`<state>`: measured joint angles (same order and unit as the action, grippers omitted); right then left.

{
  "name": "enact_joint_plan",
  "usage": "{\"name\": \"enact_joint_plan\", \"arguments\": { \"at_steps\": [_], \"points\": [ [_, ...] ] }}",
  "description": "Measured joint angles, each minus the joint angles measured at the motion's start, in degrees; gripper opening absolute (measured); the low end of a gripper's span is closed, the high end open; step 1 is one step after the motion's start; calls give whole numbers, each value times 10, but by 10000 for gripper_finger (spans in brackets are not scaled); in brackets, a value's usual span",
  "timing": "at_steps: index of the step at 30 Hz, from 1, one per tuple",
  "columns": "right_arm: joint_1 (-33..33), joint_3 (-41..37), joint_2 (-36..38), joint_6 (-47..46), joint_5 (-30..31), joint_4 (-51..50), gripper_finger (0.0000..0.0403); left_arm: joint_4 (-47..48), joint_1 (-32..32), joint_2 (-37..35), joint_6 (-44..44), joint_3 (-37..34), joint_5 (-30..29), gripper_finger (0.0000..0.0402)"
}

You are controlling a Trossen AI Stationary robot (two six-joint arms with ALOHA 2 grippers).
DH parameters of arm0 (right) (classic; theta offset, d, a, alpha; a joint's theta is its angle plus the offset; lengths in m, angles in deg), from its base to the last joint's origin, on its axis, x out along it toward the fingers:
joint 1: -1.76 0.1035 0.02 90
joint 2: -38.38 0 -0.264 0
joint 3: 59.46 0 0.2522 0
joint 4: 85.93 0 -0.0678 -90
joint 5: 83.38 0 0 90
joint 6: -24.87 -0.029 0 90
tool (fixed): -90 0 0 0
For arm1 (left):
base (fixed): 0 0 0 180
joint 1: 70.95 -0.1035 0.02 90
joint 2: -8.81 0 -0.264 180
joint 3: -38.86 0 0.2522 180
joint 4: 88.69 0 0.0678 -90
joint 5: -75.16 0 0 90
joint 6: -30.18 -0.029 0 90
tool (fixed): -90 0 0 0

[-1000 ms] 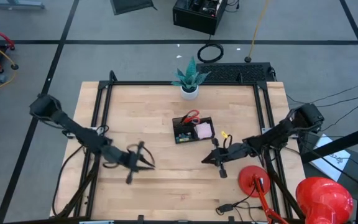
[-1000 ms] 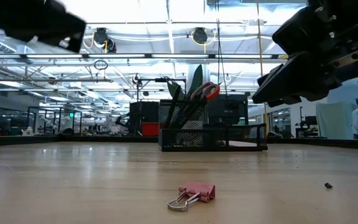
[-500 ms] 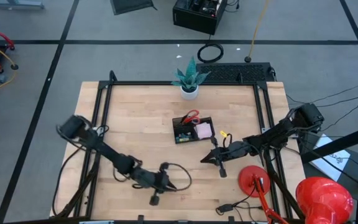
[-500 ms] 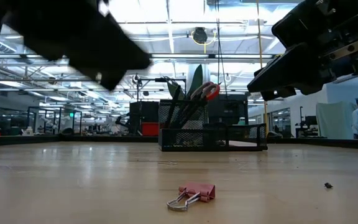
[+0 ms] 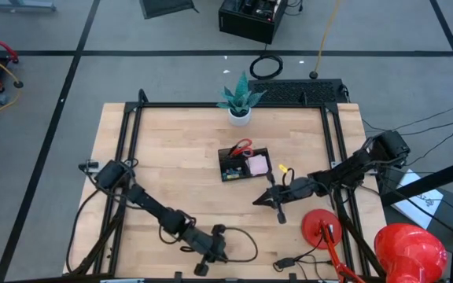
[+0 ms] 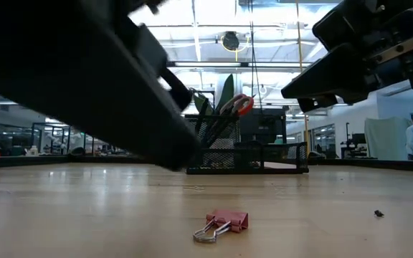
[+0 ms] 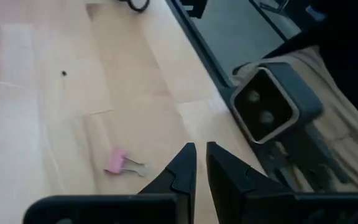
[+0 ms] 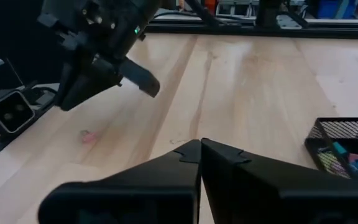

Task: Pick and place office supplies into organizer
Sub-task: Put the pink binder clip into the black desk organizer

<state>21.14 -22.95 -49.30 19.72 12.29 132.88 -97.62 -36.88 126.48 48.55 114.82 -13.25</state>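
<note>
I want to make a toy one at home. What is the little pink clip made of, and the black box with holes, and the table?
The pink clip looks like painted metal with shiny wire handles. The black box looks like metal mesh: light shows through its walls. The table looks like pale wood with a smooth, slightly glossy finish; grain lines and reflections show.

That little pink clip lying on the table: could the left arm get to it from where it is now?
Probably yes. The left gripper hangs just above the bare table, fingers nearly together, with the pink clip lying close ahead and nothing between them. It would likely need to open first. The right gripper waits far off.
</note>
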Motion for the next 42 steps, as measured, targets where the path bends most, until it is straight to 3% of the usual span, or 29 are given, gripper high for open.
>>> {"name": "enact_joint_plan", "arguments": {
  "at_steps": [10,16,24,34,42],
  "points": [
    [-7,0,0,-1,0,-1,0,-9,-34,5,32,1,14,42],
    [-7,0,0,-2,3,11,0,31,-39,5,53,1,-9,42],
    [-7,0,0,-2,-14,24,0,-17,-19,5,46,31,-36,42],
    [-5,0,0,-6,-32,21,0,154,-5,104,35,173,-44,42],
    [-5,0,0,-3,-42,20,0,244,-12,105,73,183,-61,42]
  ]
}}
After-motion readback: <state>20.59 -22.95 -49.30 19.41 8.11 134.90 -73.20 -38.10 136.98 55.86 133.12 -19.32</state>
